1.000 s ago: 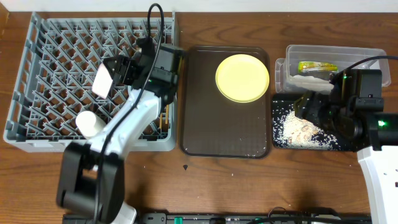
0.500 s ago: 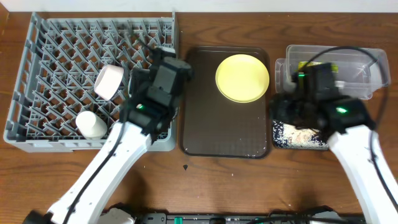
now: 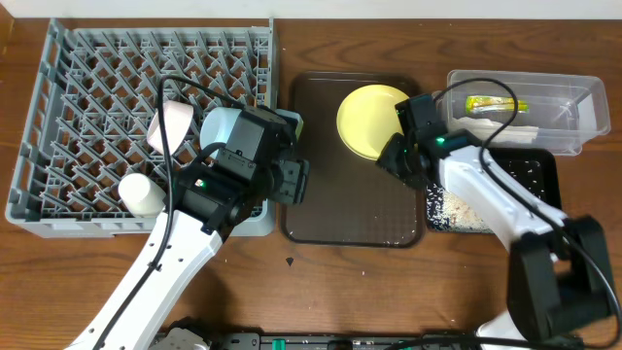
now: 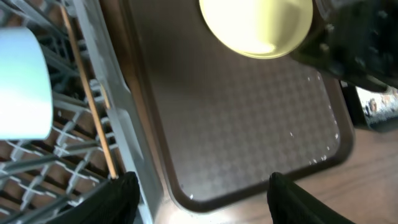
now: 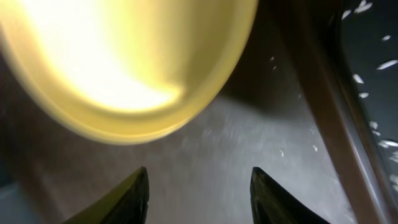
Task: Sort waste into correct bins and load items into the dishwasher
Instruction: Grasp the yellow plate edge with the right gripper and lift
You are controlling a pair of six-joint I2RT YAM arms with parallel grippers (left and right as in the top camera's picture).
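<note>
Most is done, I judge; the small green-and-yellow snack wrapper (image 3: 496,104) & crumpled white paper napkin (image 3: 505,131) lie in the clear rectangular plastic tub (image 3: 573,97), right of the dark brown serving tray (image 3: 340,204) at its far end; loose white rice scraps (image 3: 457,209) sit in the shallow black rectangular tray (image 3: 539,175), just right of the brown tray. Left of the brown tray, the large grey plastic dish rack (image 3: 97,58) holds the pale pink bowl (image 3: 165,126), light blue bowl (image 3: 219,126), small white cup (image 3: 141,194) & thin wooden chopsticks (image 4: 87,93), these along the wall next to the tray.

Left to do: the round yellow plate (image 3: 364,117), on the brown tray's far right part; it looks glossy, bare, approx. flat; blurred in the right wrist view.

Right hand (image 5: 199,199) hangs over the tray's right side, just beside the plate's near rim; spread open, holding nothing; touching the plate or not, can't tell. Left hand (image 4: 202,199) is over the tray's left edge, about midway along; wide open, empty.
</note>
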